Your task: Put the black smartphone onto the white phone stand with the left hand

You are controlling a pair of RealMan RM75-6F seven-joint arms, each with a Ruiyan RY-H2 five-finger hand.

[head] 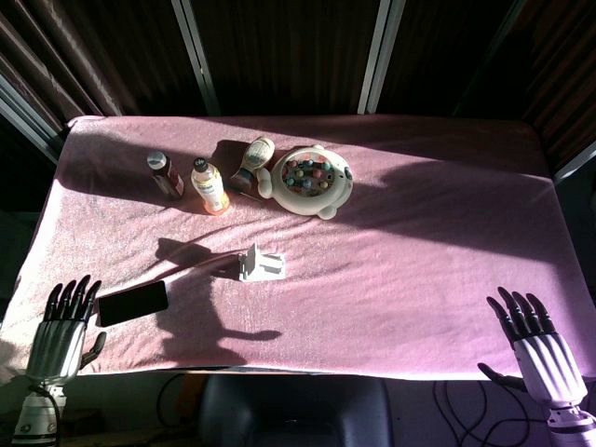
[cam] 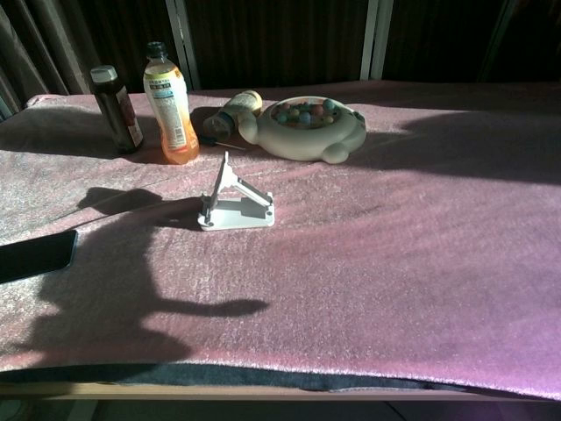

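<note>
One pink cloth (head: 419,270) covers the whole table (cam: 263,386), lit in patches by sun and crossed by long shadows. Toward 12 o'clock on it sits a white toy (head: 312,180), round and animal-shaped, its top studded with coloured beads. Just beside the toy at its 9 o'clock lies a small bottle (head: 251,163), tipped on its side and touching or nearly touching the toy's edge; I cannot tell which. Further toward 9 o'clock stands an orange drink (head: 210,186), upright, with a dark sauce bottle (head: 164,175) upright near it on the same side.

Both hands hang off the table's 6 o'clock edge, well apart, and show only in the head view. The left hand (head: 65,326) is at 8 o'clock, palm down, fingers spread and holding nothing. The right hand (head: 535,345) is at 4 o'clock, likewise with fingers splayed and empty.

The phone (head: 133,303) lies flat on the cloth at 8 o'clock, screen dark, just beside the left hand's fingertips (head: 82,291) but apart from them. In the chest view only its end shows at the left border.

The stand (head: 260,264) sits near the middle of the cloth, its back plate raised at a slant above a flat base, nothing on it. It is well apart from the phone.
</note>
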